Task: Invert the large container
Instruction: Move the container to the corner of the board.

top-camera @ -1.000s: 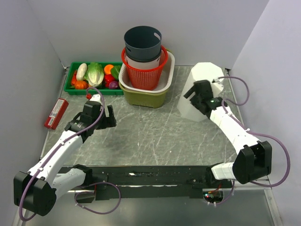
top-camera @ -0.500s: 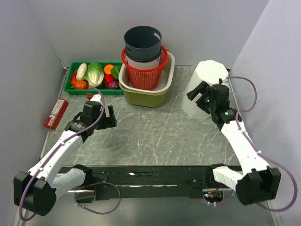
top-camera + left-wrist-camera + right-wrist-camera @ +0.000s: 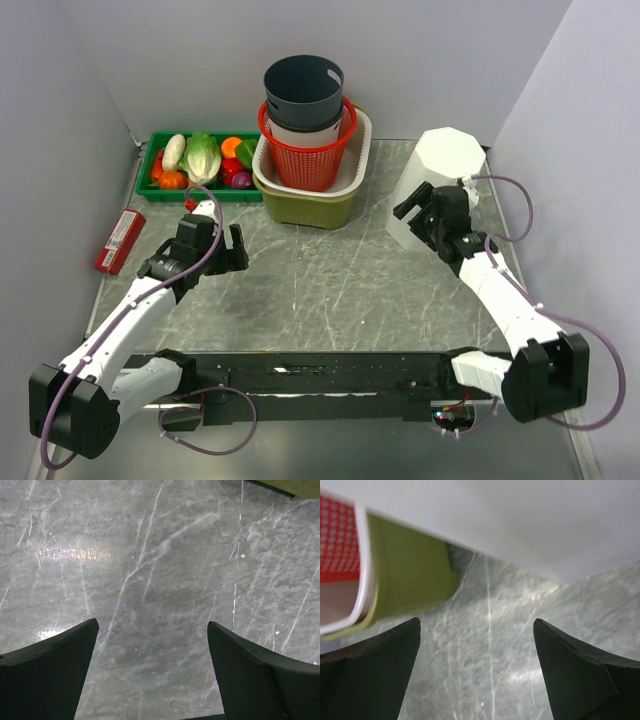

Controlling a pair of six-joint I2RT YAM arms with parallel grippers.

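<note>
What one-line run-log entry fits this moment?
large container: base up on table | right gripper: open, empty, beside container | left gripper: open, empty, over table | task: looks done

We see a grey counter [image 3: 330, 290] veined with white streaks. At two o'clock the large container [image 3: 445, 165] is plain white. At twelve, a dark slate bucket [image 3: 303, 85] tops a red perforated basket [image 3: 305, 165] in a cream-rimmed olive tub [image 3: 305, 210]. At ten sits a green tray [image 3: 150, 193], at nine a red packet [image 3: 119, 240]. The left claw [image 3: 152, 625] and the right claw [image 3: 476, 621] are black.
</note>
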